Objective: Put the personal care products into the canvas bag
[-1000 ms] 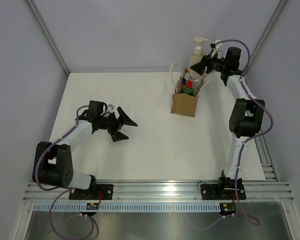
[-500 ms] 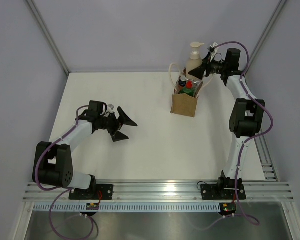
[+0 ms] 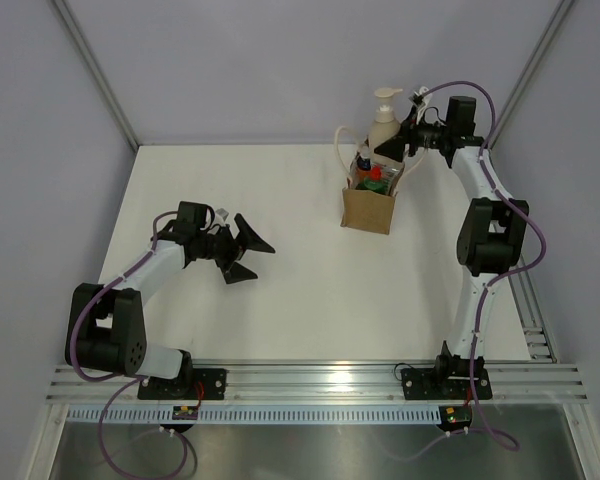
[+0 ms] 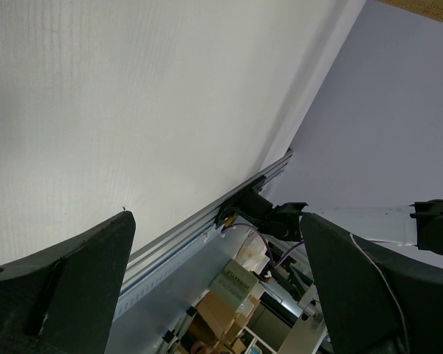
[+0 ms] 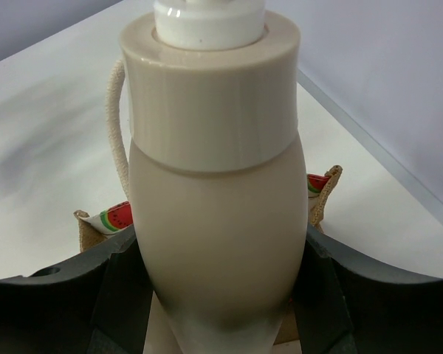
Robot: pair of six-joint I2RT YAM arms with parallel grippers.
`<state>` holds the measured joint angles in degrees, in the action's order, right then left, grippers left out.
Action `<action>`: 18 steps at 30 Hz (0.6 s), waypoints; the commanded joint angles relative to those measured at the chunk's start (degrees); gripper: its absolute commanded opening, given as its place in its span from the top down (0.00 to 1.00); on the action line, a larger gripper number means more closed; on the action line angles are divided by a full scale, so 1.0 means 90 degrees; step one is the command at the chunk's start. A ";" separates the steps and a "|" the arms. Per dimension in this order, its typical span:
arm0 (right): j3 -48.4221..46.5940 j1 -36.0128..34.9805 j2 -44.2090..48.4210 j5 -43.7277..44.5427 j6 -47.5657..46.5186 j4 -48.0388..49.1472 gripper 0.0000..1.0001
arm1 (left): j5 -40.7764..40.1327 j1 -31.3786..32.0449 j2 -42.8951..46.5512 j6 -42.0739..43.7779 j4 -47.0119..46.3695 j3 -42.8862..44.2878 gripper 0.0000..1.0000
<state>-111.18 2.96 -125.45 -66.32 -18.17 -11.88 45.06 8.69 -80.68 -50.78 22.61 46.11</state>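
Right arm has swung a bit left since a second ago, carrying the beige pump bottle with white pump head (image 3: 383, 125) closer over the bag; left arm unchanged.

Right claw (image 3: 398, 146) pinches the beige pump bottle low on its body, one dark finger on each side. In the right wrist view the bottle (image 5: 214, 184) is upright with the pump up, and the claw (image 5: 218, 313) closes against its lower sides. The bottle is held in the air above the far side of the open mouth of the small tan-brown canvas bag with cream rope handles (image 3: 368, 210). Whether the bottle base is already past the rim cannot be told, because the base hides it.

The bag stands upright on the white bench (image 3: 230, 200), toward the far right. A red cap (image 3: 375, 171) and some green show inside its mouth; other contents are too small to make out. In the wrist view a cream rope handle (image 5: 117, 125) loops up to the left of the bottle, with the tan bag rim (image 5: 85, 221) below it and a watermelon-print strip (image 5: 114, 216) just beside it.

Left claw (image 3: 242, 248) is spread wide and empty, low over the left half of the bench, well apart from the bag. In the left wrist view the claw (image 4: 214, 291) points out past the bench's front rail, with nothing held between the fingers.
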 commanded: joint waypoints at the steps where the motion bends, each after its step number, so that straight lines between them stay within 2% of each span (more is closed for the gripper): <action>1: -0.0314 -0.0212 0.0150 0.0326 -0.0383 -0.0136 1.00 | 0.0218 0.0011 0.0147 0.0106 -0.0159 -0.0035 0.01; 6: -0.0040 -0.0290 0.0150 0.0962 -0.0403 -0.0038 0.98 | 0.0218 0.0011 0.0127 0.0115 -0.0149 -0.0035 0.01; 11: -0.0011 -0.0290 0.0266 0.1363 -0.0266 -0.0009 0.99 | 0.0208 0.0011 0.0108 0.0125 -0.0159 -0.0035 0.01; 18: 0.0916 -0.0300 0.0638 0.1929 0.0105 0.0909 0.96 | 0.0247 0.0011 0.0059 0.0116 -0.0246 -0.0045 0.01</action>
<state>-104.95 1.10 -125.05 -51.11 -19.29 -9.43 45.08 8.69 -80.68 -50.72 22.57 45.91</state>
